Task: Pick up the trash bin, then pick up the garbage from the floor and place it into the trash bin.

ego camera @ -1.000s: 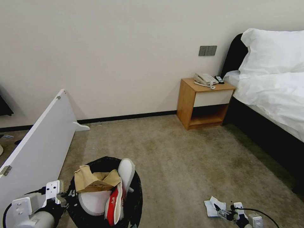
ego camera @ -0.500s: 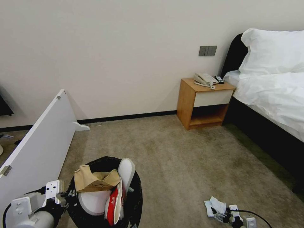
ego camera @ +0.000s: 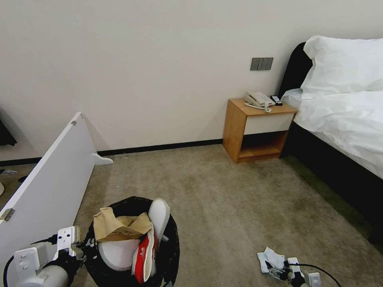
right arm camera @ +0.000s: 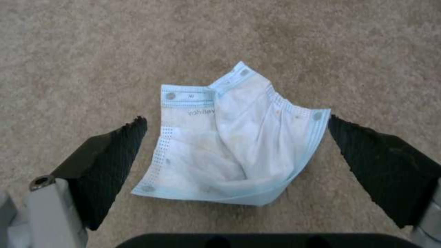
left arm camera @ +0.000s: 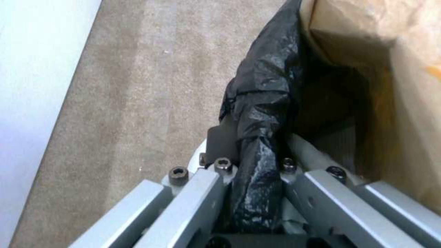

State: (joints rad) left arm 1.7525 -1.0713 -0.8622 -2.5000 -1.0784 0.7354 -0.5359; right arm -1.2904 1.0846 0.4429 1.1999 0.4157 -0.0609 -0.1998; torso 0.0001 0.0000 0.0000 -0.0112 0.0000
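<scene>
Right pincer (right arm camera: 234, 137), spread around the floor's mask (right arm camera: 229, 148); left pincer (left arm camera: 250, 172) grips the part-filled trash bin (ego camera: 167, 239).

**Carpet floor: what lies on it**

Beige-brown carpet (ego camera: 223, 199) runs to the wall's dark skirting. Pale blue mask (ego camera: 270, 257) lies crumpled flat on the carpet near its front edge, right of centre; folds and ear-loop welds show in the right wrist view (right arm camera: 239, 137). Wooden nightstand (ego camera: 257, 129) stands at the far edge against the wall, just beside the bed (ego camera: 343, 131) along the right edge.
</scene>
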